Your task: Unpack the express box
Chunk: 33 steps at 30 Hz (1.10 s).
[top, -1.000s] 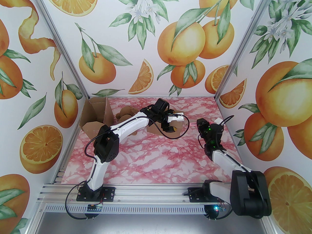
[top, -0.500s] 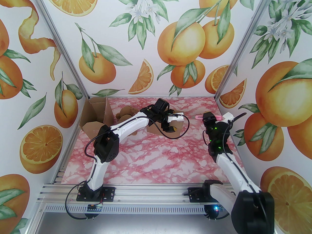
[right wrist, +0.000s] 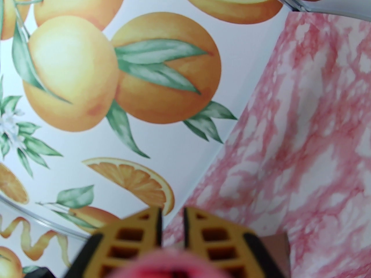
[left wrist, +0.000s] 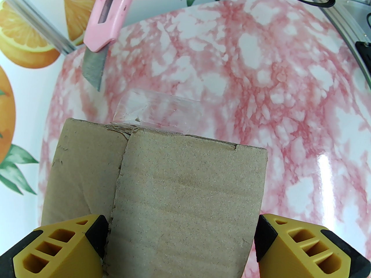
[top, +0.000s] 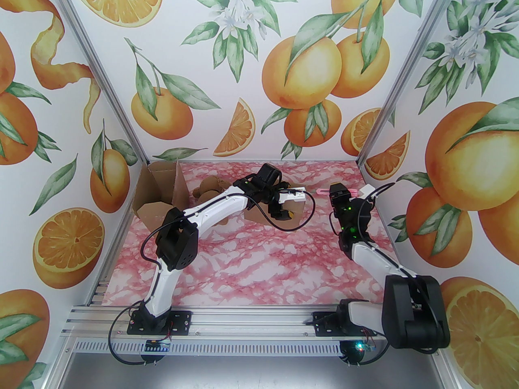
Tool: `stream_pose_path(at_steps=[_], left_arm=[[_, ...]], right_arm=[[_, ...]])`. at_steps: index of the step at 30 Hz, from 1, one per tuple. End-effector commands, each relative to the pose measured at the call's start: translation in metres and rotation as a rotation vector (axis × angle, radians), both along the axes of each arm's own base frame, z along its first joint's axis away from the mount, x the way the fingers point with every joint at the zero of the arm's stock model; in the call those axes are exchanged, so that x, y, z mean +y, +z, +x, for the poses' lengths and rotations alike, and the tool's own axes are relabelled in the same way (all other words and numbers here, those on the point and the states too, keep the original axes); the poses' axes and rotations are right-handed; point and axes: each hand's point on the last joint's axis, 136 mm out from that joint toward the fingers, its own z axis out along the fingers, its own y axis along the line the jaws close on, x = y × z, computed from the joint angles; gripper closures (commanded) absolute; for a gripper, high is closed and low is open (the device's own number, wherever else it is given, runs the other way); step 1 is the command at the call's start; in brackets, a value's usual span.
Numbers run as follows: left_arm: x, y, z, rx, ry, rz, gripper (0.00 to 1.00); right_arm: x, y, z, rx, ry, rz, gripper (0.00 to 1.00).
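Left gripper [left wrist: 179, 227]: grasping the express box [left wrist: 185, 190], one yellow finger against each side of the cardboard. The box sits on the pink marbled counter [left wrist: 261, 68], toward the far centre in the top view. Its top flaps meet along a ragged seam. A strip of clear tape [left wrist: 159, 109] hangs off the box's far edge onto the counter.

Right gripper [right wrist: 172, 213]: clenched on a pink utility knife [left wrist: 113, 10], with the fingers nearly together around the handle. The blade [left wrist: 94, 68] is extended and points down at the counter. It is just beyond the box's far left corner in the left wrist view and is clear of the cardboard.

A second carton [top: 156, 201] stands with its flaps open at the far left corner of the counter
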Motion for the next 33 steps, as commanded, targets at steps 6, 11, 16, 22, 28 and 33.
stream_pose_path(at_steps=[6, 11, 16, 22, 28, 33], left_arm=[[0.004, 0.012, 0.000, -0.011, 0.041, 0.005, 0.09], [0.002, 0.017, 0.002, -0.028, 0.046, -0.003, 0.00], [0.002, 0.019, 0.002, -0.038, 0.049, -0.004, 0.00], [0.004, 0.020, 0.004, -0.049, 0.057, -0.002, 0.00], [0.004, 0.020, 0.005, -0.051, 0.059, 0.000, 0.00], [0.004, 0.020, 0.004, -0.051, 0.056, 0.001, 0.00]], right_arm=[[0.007, 0.001, 0.010, -0.058, 0.024, 0.053, 1.00], [0.010, -0.002, 0.015, -0.057, 0.034, 0.065, 1.00], [0.009, -0.009, 0.016, -0.042, 0.024, 0.069, 1.00], [0.008, -0.015, 0.017, -0.027, 0.012, 0.074, 1.00], [0.004, -0.020, 0.016, -0.017, -0.009, 0.074, 1.00], [0.003, -0.026, 0.016, -0.007, -0.016, 0.075, 1.00]])
